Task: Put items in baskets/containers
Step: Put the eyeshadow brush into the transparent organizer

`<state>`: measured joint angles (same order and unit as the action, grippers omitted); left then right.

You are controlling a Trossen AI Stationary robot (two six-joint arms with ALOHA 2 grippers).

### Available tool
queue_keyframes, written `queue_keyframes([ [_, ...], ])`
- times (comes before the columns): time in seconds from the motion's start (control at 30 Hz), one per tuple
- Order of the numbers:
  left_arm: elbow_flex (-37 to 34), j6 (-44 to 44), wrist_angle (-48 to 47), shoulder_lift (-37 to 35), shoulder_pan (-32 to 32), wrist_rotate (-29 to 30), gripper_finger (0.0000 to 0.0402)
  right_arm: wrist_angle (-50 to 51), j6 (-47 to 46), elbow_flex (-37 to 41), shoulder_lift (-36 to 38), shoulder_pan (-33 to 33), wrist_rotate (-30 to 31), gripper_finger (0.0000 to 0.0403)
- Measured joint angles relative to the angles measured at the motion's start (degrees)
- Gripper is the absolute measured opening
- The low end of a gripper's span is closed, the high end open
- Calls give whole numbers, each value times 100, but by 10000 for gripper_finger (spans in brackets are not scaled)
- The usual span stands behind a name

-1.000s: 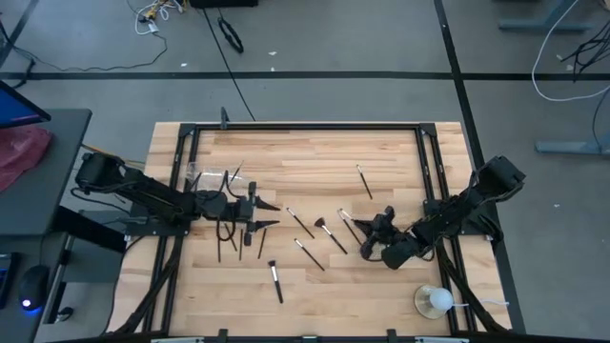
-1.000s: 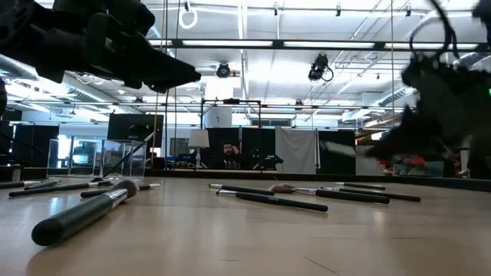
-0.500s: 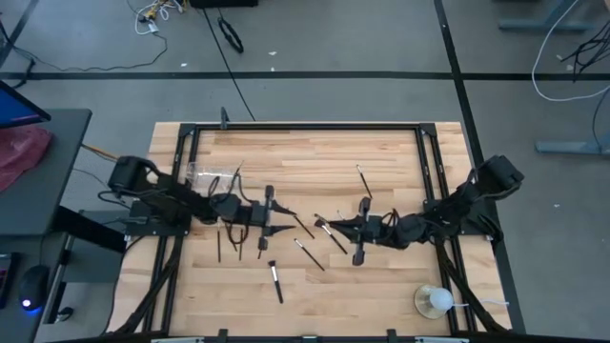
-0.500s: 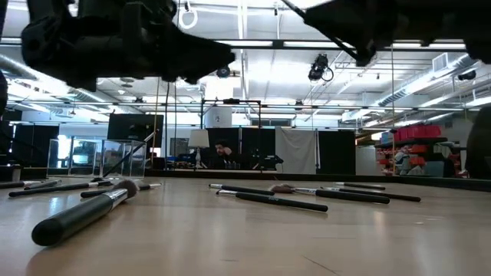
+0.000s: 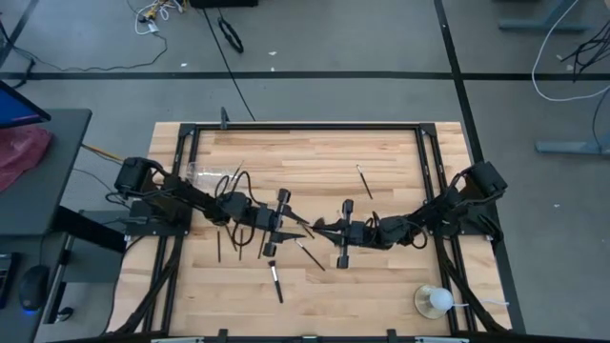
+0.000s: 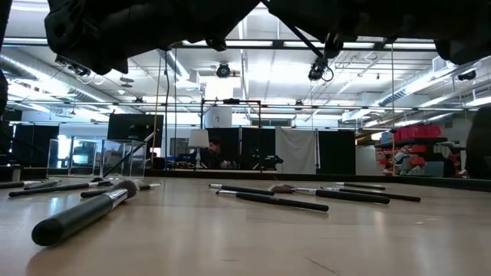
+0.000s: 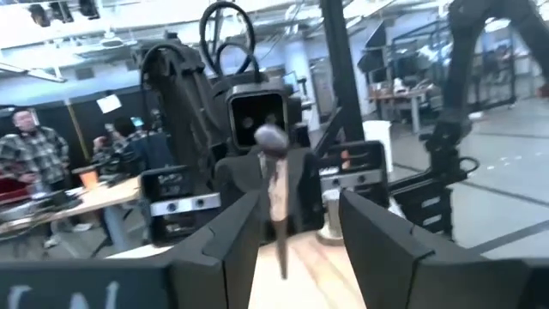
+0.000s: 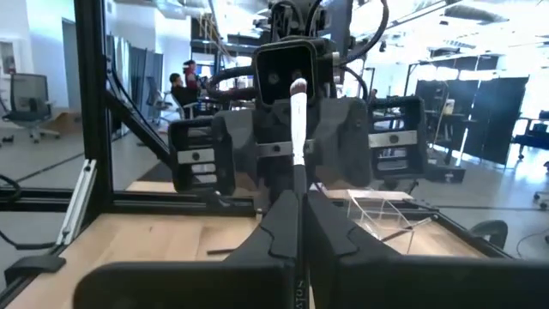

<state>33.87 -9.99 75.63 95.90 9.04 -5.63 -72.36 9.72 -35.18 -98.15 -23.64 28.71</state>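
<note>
Left pincer (image 5: 297,221) agape, facing clamped right pincer (image 5: 316,227) mid-table.

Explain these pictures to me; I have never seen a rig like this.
This is a robot with two dark arms at a wooden table, each ending in a two-finger gripper. One picture looks straight down from above, one looks level across the tabletop, and two come from cameras on the wrists. Thin makeup brushes lie scattered on the wood, with a clear plastic holder near the left arm and a white ball on a dish near the right. The grippers meet mid-table: the right gripper is shut on one brush, and the left gripper stands open facing it.
</note>
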Motion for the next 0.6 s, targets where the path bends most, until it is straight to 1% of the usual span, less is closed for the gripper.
queue_keyframes([
  [0.07, -2, 60, -1, 0, -1, 4, 149, -17, 3, 0, 4, 0, -5, 6],
  [0.23, -2, 85, 132, -2, -1, 9, 96, -71, 14, 0, 7, 0, -28, 7],
  [0.33, 45, 179, 141, -2, -1, 21, 72, -80, 20, 0, 7, 0, -30, 8],
  [0.4, 115, 187, 142, 18, 4, 22, 64, -103, 20, 0, 7, 0, -31, 8],
  [0.6, 223, 184, -26, 54, 20, 22, 62, -102, 14, 0, 7, 0, -31, 8],
])
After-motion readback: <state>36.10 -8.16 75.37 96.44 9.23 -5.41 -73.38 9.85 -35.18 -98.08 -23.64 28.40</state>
